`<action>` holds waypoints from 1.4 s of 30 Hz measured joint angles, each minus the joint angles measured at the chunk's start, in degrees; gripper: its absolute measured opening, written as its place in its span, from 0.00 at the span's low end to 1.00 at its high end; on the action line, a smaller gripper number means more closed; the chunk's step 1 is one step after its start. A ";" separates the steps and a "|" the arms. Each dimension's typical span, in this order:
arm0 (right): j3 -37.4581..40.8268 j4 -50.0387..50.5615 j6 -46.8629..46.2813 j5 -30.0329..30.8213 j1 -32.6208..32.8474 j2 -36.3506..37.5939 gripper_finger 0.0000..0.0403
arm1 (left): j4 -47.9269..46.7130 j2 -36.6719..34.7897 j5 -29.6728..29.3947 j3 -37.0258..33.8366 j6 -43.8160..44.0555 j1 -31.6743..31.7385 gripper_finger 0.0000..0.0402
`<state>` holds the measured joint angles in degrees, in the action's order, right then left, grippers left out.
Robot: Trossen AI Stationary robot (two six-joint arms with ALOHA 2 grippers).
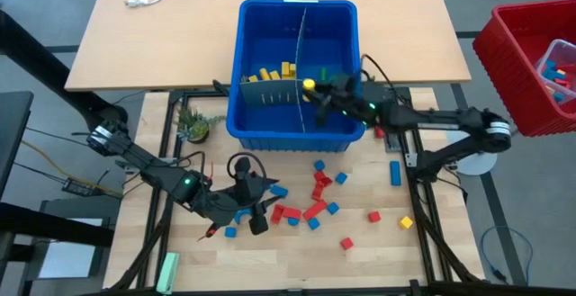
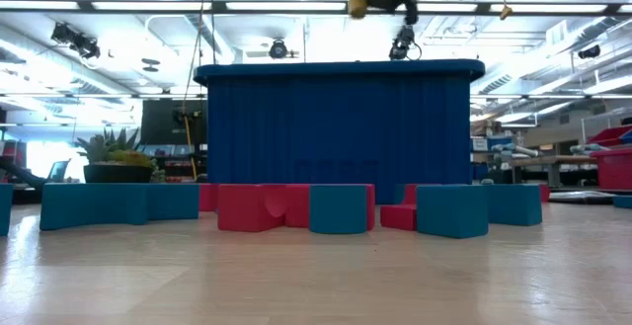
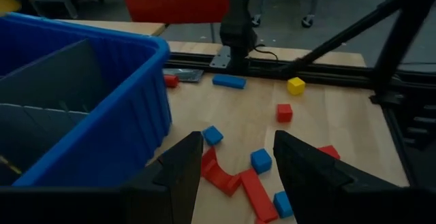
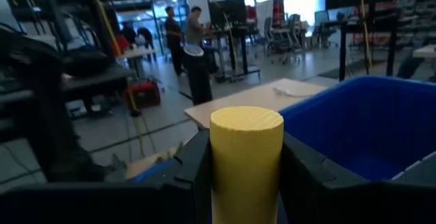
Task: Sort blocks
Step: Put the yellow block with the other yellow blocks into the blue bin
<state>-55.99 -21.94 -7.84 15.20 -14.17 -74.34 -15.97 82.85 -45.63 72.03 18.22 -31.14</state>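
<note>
Right gripper (image 1: 312, 87) is hovering over the blue bin (image 1: 270, 134), jaws clenched on one yellow block (image 4: 246, 157). Left gripper (image 3: 233, 173) is hanging low over the surface (image 1: 378, 251), jaws released, holding nothing. Roughly twenty red, blue and yellow blocks (image 1: 317, 194) are lying scattered there; more yellow and green ones are sitting in the bin.

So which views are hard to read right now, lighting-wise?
Low view: bright ceiling lights leave the bin front dark and the right gripper in silhouette. Right wrist view: the room behind the yellow block is soft. Left wrist view: dim. High view: evenly lit.
</note>
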 joint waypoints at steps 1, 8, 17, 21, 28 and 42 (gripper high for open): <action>-1.43 -0.05 0.16 -1.34 -1.37 -1.85 0.30 | 0.17 0.00 -0.38 0.00 0.00 0.00 0.48; -15.73 -0.34 0.55 -6.26 -10.03 -16.52 0.30 | 3.18 0.00 -2.60 0.02 -1.91 0.04 0.48; -30.70 0.07 0.54 -6.39 -17.64 -32.31 0.33 | 4.51 0.00 -2.73 0.04 -2.75 0.04 0.48; -32.51 3.53 0.85 -8.28 -18.62 -33.84 0.41 | 4.54 0.00 -2.71 0.04 -2.65 0.04 0.48; -32.72 8.11 9.10 -6.42 -17.48 -29.28 0.59 | 4.61 0.00 -2.69 0.04 -2.60 0.04 0.48; -32.74 49.49 13.91 -22.71 -8.81 1.12 0.64 | 4.64 0.00 -2.66 0.04 -3.21 0.04 0.48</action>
<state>-88.73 27.55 6.07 -7.51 -22.99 -73.22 -11.34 82.85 -48.29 72.07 15.01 -31.09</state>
